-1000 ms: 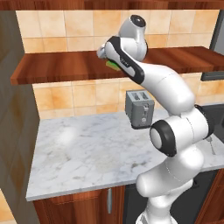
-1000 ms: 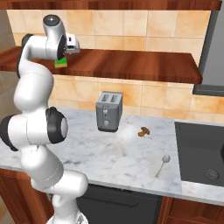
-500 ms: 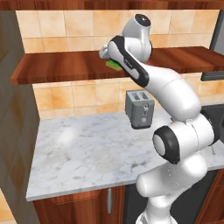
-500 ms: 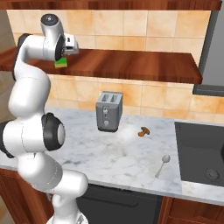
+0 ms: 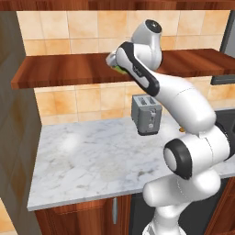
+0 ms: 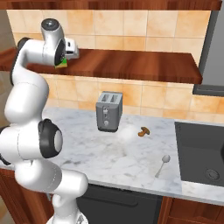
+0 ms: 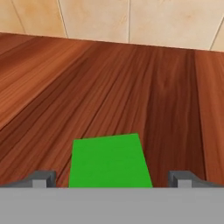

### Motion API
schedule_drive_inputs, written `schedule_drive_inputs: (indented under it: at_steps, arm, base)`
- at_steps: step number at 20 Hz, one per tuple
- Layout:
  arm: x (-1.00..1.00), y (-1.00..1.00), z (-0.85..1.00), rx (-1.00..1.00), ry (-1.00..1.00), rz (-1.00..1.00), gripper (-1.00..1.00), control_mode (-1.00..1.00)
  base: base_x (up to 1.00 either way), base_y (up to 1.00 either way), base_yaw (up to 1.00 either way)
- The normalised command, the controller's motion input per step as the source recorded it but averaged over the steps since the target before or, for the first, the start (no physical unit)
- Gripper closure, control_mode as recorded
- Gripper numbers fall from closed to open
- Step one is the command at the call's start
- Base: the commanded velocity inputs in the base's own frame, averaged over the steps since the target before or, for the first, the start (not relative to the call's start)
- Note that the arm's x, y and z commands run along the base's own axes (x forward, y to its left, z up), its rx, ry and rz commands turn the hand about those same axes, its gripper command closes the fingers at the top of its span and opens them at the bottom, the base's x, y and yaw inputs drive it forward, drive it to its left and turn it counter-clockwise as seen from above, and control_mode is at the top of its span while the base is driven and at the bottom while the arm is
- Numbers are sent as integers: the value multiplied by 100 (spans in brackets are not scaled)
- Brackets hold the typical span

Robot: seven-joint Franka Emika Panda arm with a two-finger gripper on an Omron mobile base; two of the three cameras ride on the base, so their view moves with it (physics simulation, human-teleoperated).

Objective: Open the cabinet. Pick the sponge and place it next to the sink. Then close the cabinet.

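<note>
The sponge [image 7: 109, 162] lies flat on the cabinet's reddish-brown plank shelf [image 7: 131, 87], its green top up. My gripper [image 7: 112, 179] is open, with one fingertip [image 7: 41, 178] left of the sponge and the other on its right, both clear of its sides. From the left base view the hand [image 5: 114, 59] sits at shelf height, with a sliver of the sponge [image 5: 120, 69] under it on the shelf [image 5: 64, 71]. The right base view shows the sponge [image 6: 61, 64] beside the hand on the shelf [image 6: 131, 63]. The dark sink [image 6: 201, 148] is set in the counter at the right.
A silver toaster [image 6: 108, 111] stands on the marble counter [image 5: 82, 156] under the shelf. A small brown lump [image 6: 143, 131] and a spoon [image 6: 162, 165] lie between the toaster and the sink. Tiled wall backs the shelf. A low wood door with a handle [image 5: 114, 211] is below the counter.
The arm's lower links and elbow have swung a little. The hand stays at the sponge on the shelf, and the sponge has not moved.
</note>
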Motion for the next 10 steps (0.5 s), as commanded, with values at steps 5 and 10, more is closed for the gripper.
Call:
schedule_drive_inputs:
  at_steps: [5, 10]
  arm:
    - [0, -16, -28, 0, 1, 0, -100, -100]
    - [12, -2, -26, 1, 4, 2, -100, -100]
  base:
    - [0, 0, 0]
    - [0, 0, 0]
